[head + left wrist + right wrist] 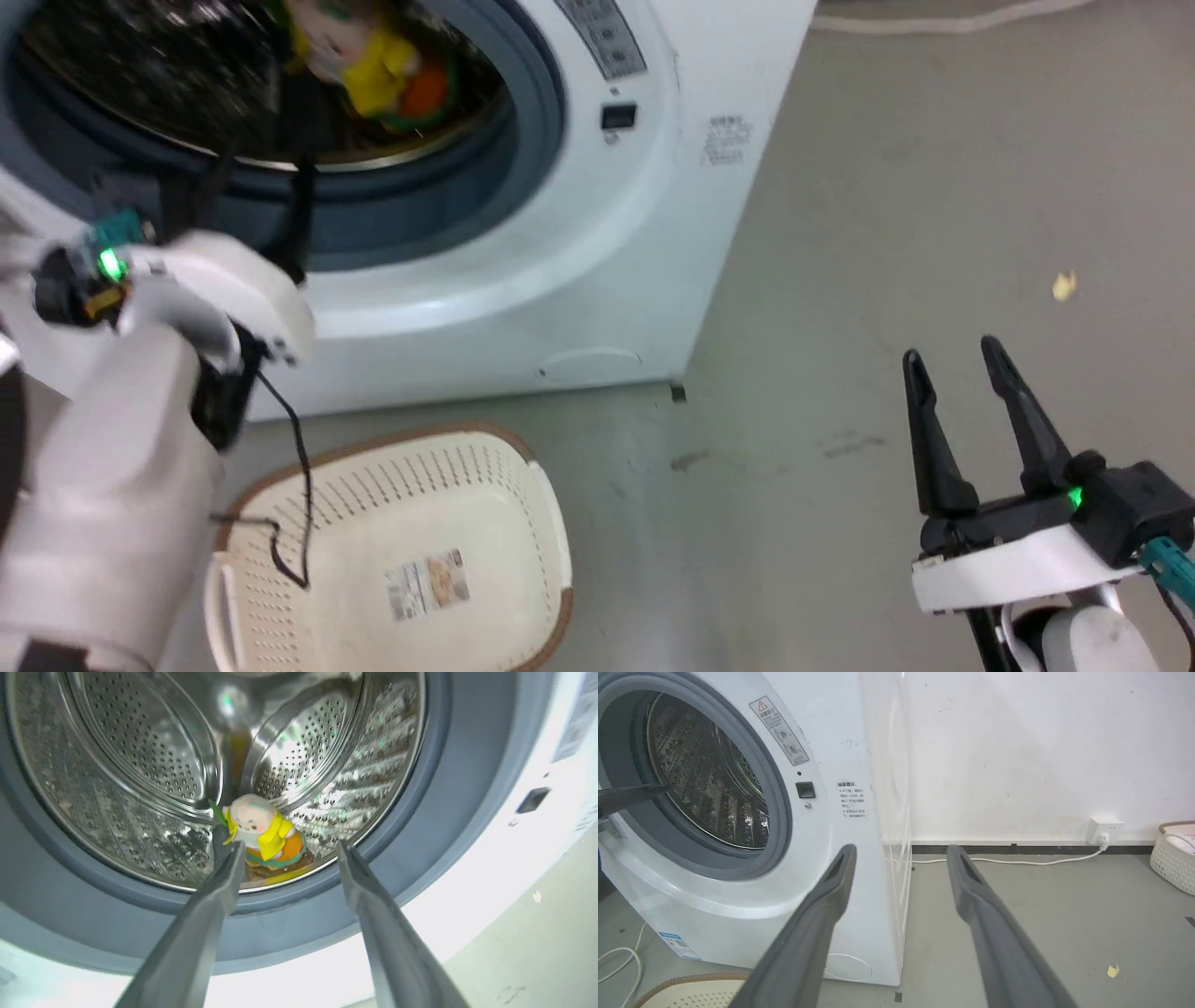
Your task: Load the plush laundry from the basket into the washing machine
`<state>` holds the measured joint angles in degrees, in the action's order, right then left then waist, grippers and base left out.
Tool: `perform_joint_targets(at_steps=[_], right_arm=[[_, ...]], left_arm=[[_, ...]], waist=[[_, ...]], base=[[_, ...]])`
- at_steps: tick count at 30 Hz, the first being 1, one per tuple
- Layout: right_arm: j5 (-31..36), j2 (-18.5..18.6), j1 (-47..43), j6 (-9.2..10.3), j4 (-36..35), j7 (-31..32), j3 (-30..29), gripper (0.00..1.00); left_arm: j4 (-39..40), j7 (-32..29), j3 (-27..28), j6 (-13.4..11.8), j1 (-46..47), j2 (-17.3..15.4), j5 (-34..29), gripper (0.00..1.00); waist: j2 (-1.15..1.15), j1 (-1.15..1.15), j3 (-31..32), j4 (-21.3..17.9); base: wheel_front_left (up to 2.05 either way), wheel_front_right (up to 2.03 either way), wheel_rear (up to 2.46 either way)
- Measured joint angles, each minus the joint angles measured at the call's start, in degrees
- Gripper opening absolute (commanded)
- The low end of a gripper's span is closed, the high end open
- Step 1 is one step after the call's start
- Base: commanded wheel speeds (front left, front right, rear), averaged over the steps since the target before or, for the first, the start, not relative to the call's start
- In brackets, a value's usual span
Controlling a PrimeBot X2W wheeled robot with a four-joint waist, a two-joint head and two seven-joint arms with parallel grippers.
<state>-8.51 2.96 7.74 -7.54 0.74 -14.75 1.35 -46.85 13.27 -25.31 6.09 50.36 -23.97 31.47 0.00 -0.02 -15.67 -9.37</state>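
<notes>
Holds left gripper (284,842) at the washing machine's (523,280) open mouth, jaws spread apart, gripping nothing. Has the plush laundry (261,828) inside the washing machine, low at the front of the steel drum (140,742), just beyond the left gripper; touching or not, cannot tell. Has the basket (527,523) on the floor (887,187) in front of the washing machine, paper label (427,583) inside. Holds right gripper (952,355) right of the washing machine, well apart, jaws open, empty.

The large white front-loading washing machine (822,742) carries a pale grey warning sticker (779,730) with a red triangle sign. Its print, the dark text block (852,800) nearby and the paper label (427,583) inside the cream-white perforated plastic basket (523,485) are too small to read.
</notes>
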Motion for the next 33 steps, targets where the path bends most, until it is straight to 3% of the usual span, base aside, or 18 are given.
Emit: perform_joint_targets(at_steps=[5,9,14,15,22,25,33], right_arm=[[0.45,0.03,-2.40,0.00,0.16,-0.01,-0.24,1.00],[0.56,0.04,-5.02,0.00,0.09,-0.01,-0.38,1.00],[0.53,0.04,-6.76,0.00,0.02,0.00,0.12,1.00],[0.36,0.04,-7.48,0.00,-0.41,0.00,0.79,1.00],[0.36,0.02,-9.53,0.00,-1.31,0.00,1.65,1.00],[0.35,0.02,-10.17,0.01,-1.00,0.00,1.59,1.00],[-0.15,0.02,-10.78,0.01,0.19,0.00,1.59,1.00]], left_arm=[[9.20,1.24,2.43,-3.04,-10.34,0.77,1.00,1.00],[25.91,1.43,7.14,-8.34,-25.54,1.77,-0.23,1.00],[36.44,1.42,10.90,-12.07,-37.94,4.25,-2.94,1.00],[39.27,1.43,12.89,-12.65,-42.57,6.31,-3.71,1.00],[44.89,1.43,17.27,-10.84,-51.03,12.29,-9.40,1.00],[45.56,1.44,17.64,-8.81,-53.18,13.92,-12.47,1.00],[46.31,1.46,19.93,-6.94,-55.84,17.29,-18.40,1.00]], waist=[[0.00,-0.01,5.01,2.09],[0.00,0.00,9.63,4.71],[0.00,0.00,12.11,6.31],[0.00,0.01,12.94,7.01],[0.00,0.02,14.75,8.91],[0.00,0.02,15.24,9.24],[0.00,0.02,15.51,9.58]], base=[[0.00,0.00,0.00],[0.00,0.00,0.00],[0.00,0.00,0.00],[0.00,0.00,0.00],[0.00,0.00,0.00],[0.00,0.00,0.00],[0.00,0.00,0.00]])
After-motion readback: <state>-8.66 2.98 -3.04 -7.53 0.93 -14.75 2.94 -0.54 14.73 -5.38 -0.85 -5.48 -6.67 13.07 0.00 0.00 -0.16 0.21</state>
